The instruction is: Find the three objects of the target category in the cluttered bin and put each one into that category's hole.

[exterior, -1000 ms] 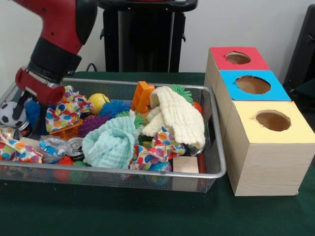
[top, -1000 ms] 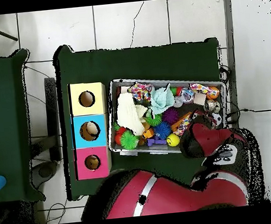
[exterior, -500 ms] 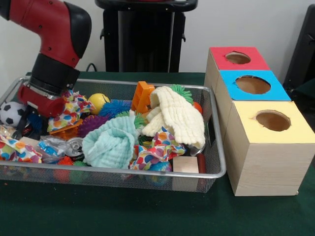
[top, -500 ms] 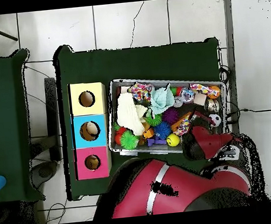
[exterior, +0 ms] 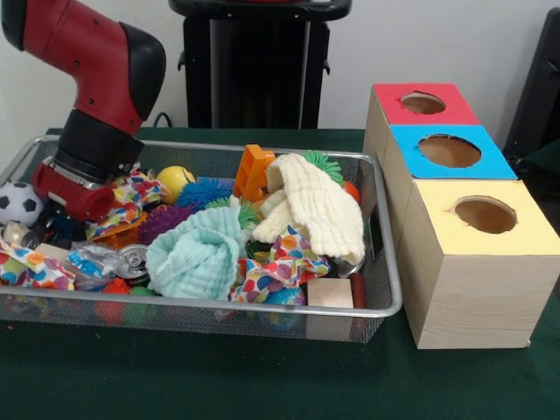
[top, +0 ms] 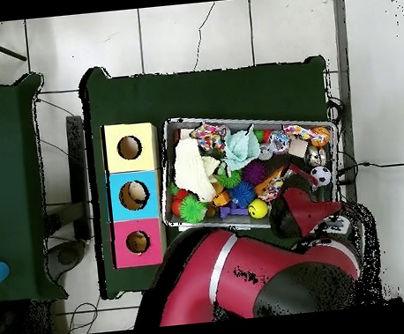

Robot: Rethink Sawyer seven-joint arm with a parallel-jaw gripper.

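The gripper [exterior: 54,229] is down among the clutter at the left end of the wire bin [exterior: 262,311], and its tips are sunk behind toys and the red wrist, so whether it is open or holding anything cannot be told. The red and black arm [exterior: 96,79] rises from there toward the bin's far left corner.

Just beside the wrist, against the bin's left wall, sits a small soccer ball [exterior: 19,203]. On the wrist's other side lies a polka-dot cloth [exterior: 131,194], with a yellow ball [exterior: 175,181] behind it and a blue spiky ball [exterior: 203,192] next to that. At the near rim below the gripper lie a crinkled clear wrapper [exterior: 92,262] and a metal can [exterior: 134,259] with its top facing up.

A mint green cloth [exterior: 194,254] fills the middle, touching a cream cloth [exterior: 317,208] draped toward the right end. An orange plastic block [exterior: 254,171] stands at the far rim (tilted slightly). A second polka-dot cloth [exterior: 276,273] and a wooden block [exterior: 330,293] rest at the near right corner.

Beside the bin's right wall stand three wooden boxes in a row: a red-topped box [exterior: 422,103], a blue-topped box [exterior: 448,150] and a yellow-topped box [exterior: 483,229], each with a round hole. In the overhead view the blue-topped box's hole [top: 134,195] shows something pale inside.
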